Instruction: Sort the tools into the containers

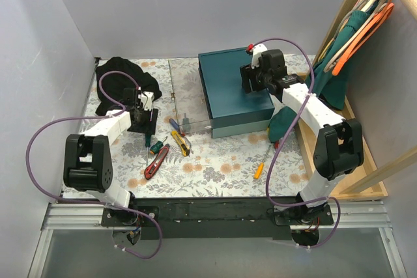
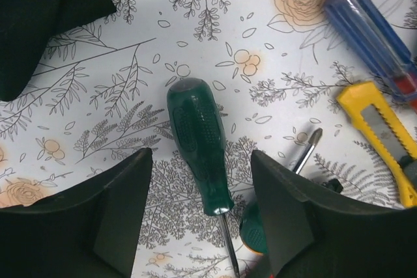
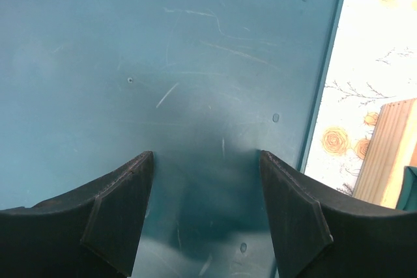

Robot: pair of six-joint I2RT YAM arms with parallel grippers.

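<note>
The large dark teal rectangular box [image 1: 234, 89] lies under the right gripper [image 3: 205, 157], whose jaws are spread wide and empty. At the box's eight o'clock, the left gripper [image 2: 201, 161], jaws apart, straddles a dark green ribbed-handled screwdriver [image 2: 195, 135]. It lies flat with its shaft toward six o'clock. This is probably the pickup step. Next: descend and squeeze the handle squarely.

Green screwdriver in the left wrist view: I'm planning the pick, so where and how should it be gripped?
Grip the thick ribbed handle of the green screwdriver, coming straight down. It lies flat on the table, lengthwise between the open fingers of the left gripper, so they can close across its width. The thin shaft would probably slip.
</note>
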